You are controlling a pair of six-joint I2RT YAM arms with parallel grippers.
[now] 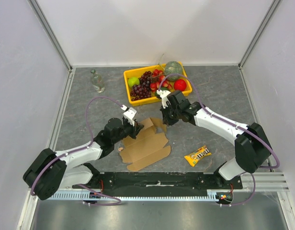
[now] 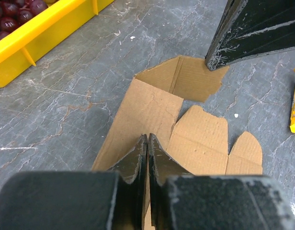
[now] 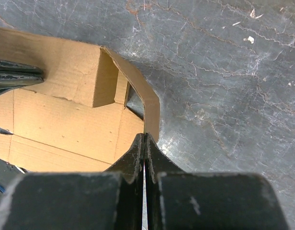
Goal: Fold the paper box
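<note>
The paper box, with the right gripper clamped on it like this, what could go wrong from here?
1. The right gripper appears to pinch only the thin edge of a raised flap of the paper box, so the flap could slip out or tear.
2. The left gripper is shut but empty at the same sheet close by. Uneven pulling could crease the cardboard away from its fold lines, or the two grippers could collide.

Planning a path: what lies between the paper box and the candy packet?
Bare table with a tiny white speck, shown by the left wrist view.
</note>
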